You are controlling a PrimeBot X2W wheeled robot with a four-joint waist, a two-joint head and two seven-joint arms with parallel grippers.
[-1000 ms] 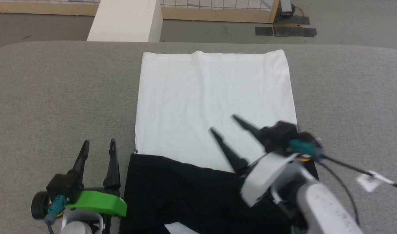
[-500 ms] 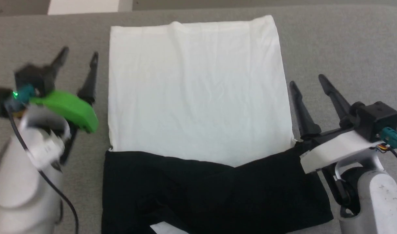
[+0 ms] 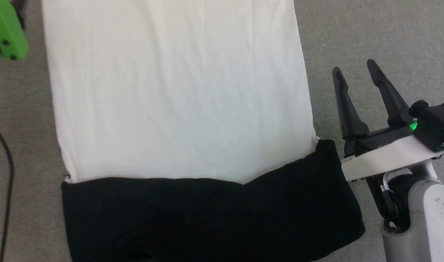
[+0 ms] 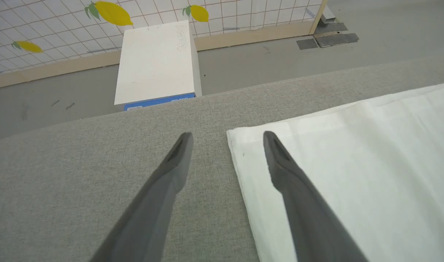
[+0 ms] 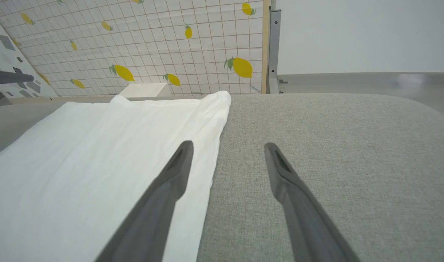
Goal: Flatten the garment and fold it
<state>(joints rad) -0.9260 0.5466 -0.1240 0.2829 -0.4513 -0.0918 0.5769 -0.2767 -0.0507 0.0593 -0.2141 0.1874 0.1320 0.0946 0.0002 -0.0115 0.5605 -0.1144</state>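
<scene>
Item 1, left gripper: fingers spread wide, empty, poised astride the garment's far left corner over the grey bench.
Item 2, garment: white body lying flat on the bench, black sleeves folded across the near end.
Item 3, right gripper: fingers parted, empty, just beside the right edge.
Handling note: we would pinch both far corners level, then carry them evenly toward the sleeves.

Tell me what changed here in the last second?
The right claw swung off the soft white shirt with black sleeves to the grey fabric table beside its right edge. The left claw travelled forward along the left edge. Both stayed open, empty; the shirt lay unchanged.
</scene>
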